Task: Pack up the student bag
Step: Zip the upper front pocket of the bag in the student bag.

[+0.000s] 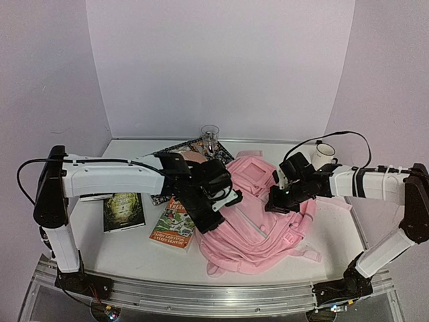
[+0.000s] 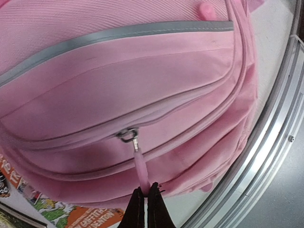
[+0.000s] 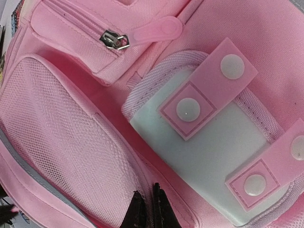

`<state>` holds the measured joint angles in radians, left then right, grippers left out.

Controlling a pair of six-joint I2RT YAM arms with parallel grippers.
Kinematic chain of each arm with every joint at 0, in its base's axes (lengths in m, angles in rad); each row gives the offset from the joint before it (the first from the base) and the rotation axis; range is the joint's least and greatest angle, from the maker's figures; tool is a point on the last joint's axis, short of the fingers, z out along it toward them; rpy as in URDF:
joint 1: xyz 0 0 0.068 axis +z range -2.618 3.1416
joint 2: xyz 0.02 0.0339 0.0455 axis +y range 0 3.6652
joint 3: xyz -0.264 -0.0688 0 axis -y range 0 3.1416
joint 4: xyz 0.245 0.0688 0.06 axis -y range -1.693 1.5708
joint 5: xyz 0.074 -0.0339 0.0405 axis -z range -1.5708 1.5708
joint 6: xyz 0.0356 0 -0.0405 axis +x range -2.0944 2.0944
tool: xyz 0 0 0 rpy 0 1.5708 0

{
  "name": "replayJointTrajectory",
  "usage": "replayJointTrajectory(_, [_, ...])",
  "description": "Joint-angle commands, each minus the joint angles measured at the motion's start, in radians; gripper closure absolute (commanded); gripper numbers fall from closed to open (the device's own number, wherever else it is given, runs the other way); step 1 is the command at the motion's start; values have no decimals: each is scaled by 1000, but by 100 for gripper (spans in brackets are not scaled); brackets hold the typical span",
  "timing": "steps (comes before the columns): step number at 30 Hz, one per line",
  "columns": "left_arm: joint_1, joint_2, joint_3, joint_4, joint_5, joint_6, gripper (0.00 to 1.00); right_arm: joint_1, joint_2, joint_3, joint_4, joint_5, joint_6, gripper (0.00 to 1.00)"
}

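Top view: the student bag (image 1: 258,228) lies flat on the bench (image 1: 134,258), caught between both arms. The left hand (image 1: 220,206) is down at one edge of it and the right hand (image 1: 276,201) at the opposite side. An orange book (image 1: 173,228) waits just outside the left hand.

Left wrist view: the left hand is clamped fully shut on the pink zip pull (image 2: 141,166). The metal slider (image 2: 128,136) sits just beyond its fingertips, on a zip that looks closed. The opening will likely go best if the pull stays taut and low and follows the zip's curve rather than lifting away from it. The soft cloth would probably bunch and drag unless it is braced.

Right wrist view: the right hand is closed to a sliver, its tips down on pink fabric beside the mesh pocket (image 3: 61,142). The white patch (image 3: 209,142) lies ahead of it. Whether it pinches cloth cannot be told, but a firm anchor here should steady the zip.
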<state>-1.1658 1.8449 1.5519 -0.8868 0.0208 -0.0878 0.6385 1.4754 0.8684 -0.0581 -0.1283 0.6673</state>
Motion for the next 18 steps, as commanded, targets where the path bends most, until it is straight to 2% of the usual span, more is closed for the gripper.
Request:
replayJointTrajectory(1, [-57, 63, 72, 54, 132, -33, 100, -3, -42, 71, 179, 75, 70, 100])
replayJointTrajectory(4, [-59, 92, 92, 64, 133, -50, 100, -3, -44, 66, 195, 76, 75, 100])
replayJointTrajectory(14, [-61, 176, 218, 239, 288, -136, 100, 13, -11, 88, 232, 60, 67, 100])
replayJointTrajectory(18, [-59, 192, 177, 272, 228, -184, 99, 13, -46, 80, 233, 82, 38, 100])
